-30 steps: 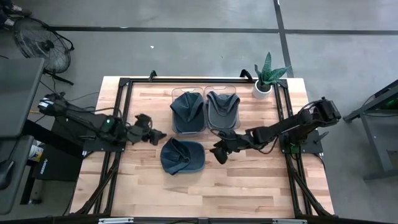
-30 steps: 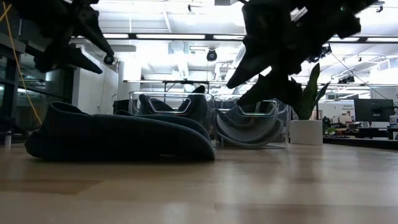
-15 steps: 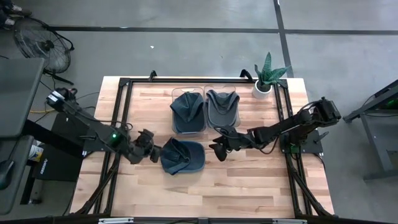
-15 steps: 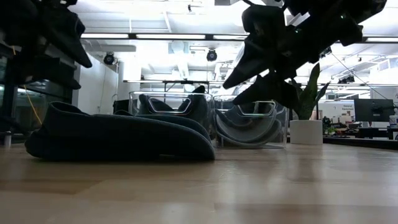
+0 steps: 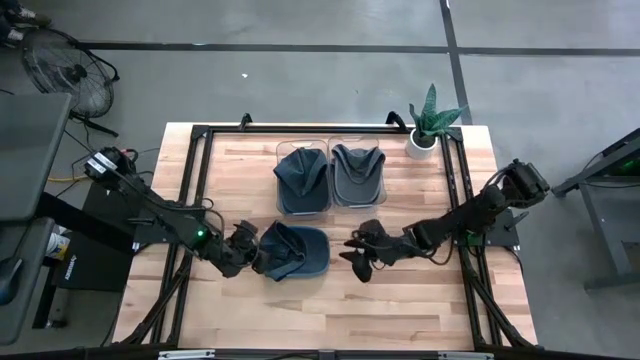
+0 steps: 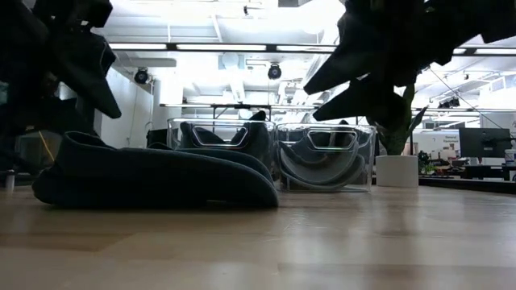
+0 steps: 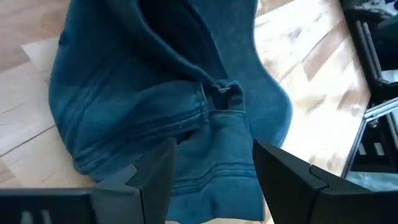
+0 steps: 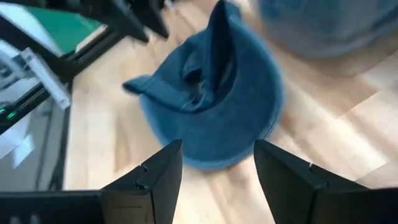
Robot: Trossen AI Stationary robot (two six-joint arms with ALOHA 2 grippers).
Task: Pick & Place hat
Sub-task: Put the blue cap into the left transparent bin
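Fingers (image 7: 155, 174) spread; binned hats (image 5: 302, 175)

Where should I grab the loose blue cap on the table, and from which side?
Judging by its pose, take the blue cap at the raised fold by its back strap, coming from the table's left: the open left gripper is already at that edge, nearer than the right gripper.

The hat (image 5: 293, 251) on the light wood table (image 5: 400, 300) is denim blue. Behind it, the clear bins (image 5: 330, 150) hold another blue cap (image 5: 301, 177) and a grey one (image 5: 357, 174).
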